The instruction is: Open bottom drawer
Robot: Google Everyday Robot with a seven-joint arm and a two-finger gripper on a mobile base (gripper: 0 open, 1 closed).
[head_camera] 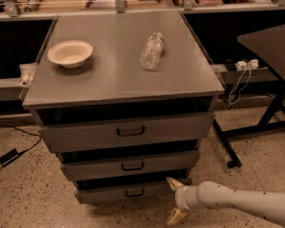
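Observation:
The bottom drawer point(104, 192) is the lowest, narrowest grey front of the cabinet, with a small black loop handle point(134, 192) at its centre. It stands slightly pulled out. My gripper point(175, 201) comes in from the lower right on a white arm point(237, 205). Its two cream fingers are spread apart; the upper fingertip point(173, 183) is at the drawer's right end, the lower one point(175, 216) hangs over the floor. It holds nothing. It is to the right of the handle.
The middle drawer point(128, 165) and top drawer point(126, 132) sit above. On the cabinet top lie a white bowl point(70, 53) and a plastic bottle point(151, 51). A black table leg point(225, 146) stands to the right. A cable and adapter point(9, 156) lie on the floor at left.

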